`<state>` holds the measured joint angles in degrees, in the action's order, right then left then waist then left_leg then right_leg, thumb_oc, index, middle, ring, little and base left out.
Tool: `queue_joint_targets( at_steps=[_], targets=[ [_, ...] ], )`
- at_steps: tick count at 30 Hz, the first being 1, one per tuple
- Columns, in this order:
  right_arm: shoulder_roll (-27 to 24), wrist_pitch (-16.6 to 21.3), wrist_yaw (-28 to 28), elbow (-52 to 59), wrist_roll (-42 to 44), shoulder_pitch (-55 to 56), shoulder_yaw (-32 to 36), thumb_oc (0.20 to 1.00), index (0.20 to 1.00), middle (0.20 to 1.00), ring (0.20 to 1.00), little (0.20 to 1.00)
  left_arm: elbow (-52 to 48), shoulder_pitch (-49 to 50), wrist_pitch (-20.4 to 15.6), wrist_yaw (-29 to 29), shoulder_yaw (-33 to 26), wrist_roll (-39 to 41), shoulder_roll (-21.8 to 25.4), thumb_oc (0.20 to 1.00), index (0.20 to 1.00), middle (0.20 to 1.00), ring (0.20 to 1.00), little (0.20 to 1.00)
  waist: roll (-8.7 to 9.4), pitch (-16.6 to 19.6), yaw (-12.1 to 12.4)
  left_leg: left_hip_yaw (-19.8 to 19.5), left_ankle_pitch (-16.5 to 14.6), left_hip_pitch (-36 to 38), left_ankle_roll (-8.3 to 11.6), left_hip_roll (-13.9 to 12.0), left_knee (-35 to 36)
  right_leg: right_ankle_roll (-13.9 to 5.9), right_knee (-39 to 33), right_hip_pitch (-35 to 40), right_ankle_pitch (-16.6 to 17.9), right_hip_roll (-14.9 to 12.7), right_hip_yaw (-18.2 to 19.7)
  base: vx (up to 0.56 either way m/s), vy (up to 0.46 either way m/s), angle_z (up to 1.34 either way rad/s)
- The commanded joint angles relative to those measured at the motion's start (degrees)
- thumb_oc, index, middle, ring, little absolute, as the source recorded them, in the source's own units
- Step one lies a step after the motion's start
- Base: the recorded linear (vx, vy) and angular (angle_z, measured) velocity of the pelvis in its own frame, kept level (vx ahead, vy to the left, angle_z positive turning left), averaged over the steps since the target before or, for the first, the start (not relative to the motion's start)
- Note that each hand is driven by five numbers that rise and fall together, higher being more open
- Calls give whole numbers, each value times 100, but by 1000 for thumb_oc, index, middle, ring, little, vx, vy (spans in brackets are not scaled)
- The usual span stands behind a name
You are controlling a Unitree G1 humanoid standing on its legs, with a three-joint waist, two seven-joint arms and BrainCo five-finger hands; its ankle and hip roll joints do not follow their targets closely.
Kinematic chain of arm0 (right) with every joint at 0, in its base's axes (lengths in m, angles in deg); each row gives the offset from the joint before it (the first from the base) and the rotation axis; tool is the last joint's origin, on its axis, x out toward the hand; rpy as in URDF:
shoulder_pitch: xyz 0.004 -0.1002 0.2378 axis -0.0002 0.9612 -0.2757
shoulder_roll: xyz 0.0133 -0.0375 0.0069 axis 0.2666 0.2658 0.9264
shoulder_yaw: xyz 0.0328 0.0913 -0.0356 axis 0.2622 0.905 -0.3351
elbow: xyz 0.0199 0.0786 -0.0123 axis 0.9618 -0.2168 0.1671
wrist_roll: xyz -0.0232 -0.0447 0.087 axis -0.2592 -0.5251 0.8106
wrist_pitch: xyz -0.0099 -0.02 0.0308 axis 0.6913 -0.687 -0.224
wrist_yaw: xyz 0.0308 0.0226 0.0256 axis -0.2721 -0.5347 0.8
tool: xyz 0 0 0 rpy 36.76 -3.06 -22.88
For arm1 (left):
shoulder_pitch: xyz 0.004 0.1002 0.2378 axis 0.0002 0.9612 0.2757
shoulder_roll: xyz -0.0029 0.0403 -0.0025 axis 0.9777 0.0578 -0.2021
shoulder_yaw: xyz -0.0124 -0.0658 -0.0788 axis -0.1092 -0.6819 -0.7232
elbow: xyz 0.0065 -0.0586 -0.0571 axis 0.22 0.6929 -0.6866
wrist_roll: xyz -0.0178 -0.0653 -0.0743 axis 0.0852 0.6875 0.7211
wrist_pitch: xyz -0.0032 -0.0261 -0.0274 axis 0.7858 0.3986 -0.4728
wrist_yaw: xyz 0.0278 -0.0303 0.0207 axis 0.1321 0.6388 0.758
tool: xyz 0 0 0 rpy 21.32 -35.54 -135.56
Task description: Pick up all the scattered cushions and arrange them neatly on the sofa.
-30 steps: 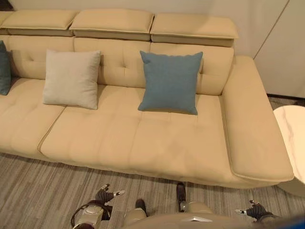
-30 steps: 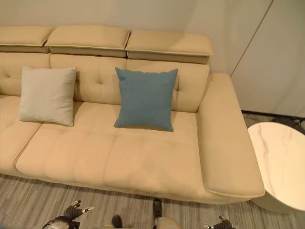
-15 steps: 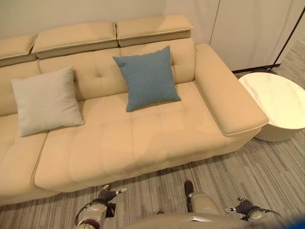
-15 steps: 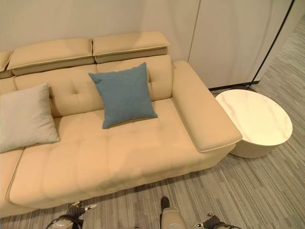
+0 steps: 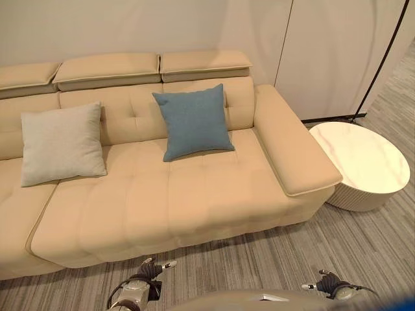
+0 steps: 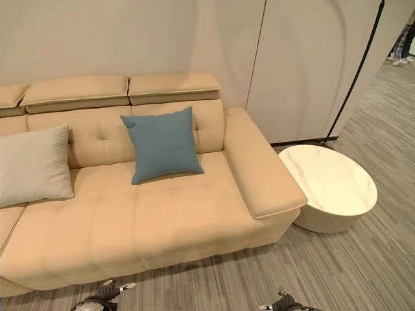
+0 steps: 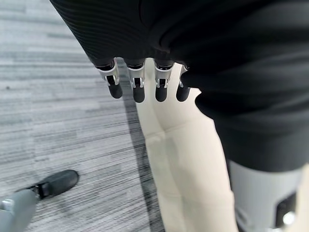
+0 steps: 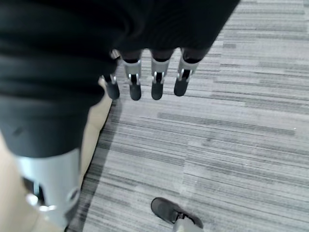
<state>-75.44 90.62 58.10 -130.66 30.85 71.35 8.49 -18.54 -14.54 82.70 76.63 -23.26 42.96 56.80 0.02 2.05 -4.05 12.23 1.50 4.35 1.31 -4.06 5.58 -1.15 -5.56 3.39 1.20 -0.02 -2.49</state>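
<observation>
Cushions are what we look for first: a square blue fabric cushion (image 5: 194,121) leans upright against the backrest of the long beige tufted sofa (image 5: 162,201), and a square pale grey fabric cushion (image 5: 61,143) leans the same way further toward our left. Both stand well ahead of us and above our robot hands. Our left robot hand (image 5: 150,271) hangs low over the grey striped carpet (image 5: 363,240) just before the sofa's front edge, its fingers (image 7: 138,87) relaxed and straight, holding nothing. Our right robot hand (image 5: 328,282) hangs likewise, fingers (image 8: 156,85) loose and empty, nearer the round white marble-look side table (image 5: 360,155). We see no cushion on the visible carpet, so we judge the next one lies outside this view.
</observation>
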Motion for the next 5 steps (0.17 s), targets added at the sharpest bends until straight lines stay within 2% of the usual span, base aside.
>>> queue_joint_targets(
  at_steps=[1, 5],
  targets=[
    [-77, 111, -90, -145, -118, -267, -14, 1000, 1000, 1000, 1000, 1000, 234, -185, -91, 160, -89, -78, 33, 1000, 1000, 1000, 1000, 1000, 238, -97, -14, -430, -578, 210, 71, 396, -58, -310, 56, -25, 372, -140, 181, -22, -46, 6],
    [-65, 153, -94, -183, -125, -253, -78, 1000, 1000, 1000, 1000, 1000, 224, -96, -84, 136, -69, -111, -20, 1000, 1000, 1000, 1000, 1000, 250, -117, 45, -484, -567, 211, 73, 390, -58, -304, 56, 13, 367, -141, 119, -14, -28, 11]
  ],
)
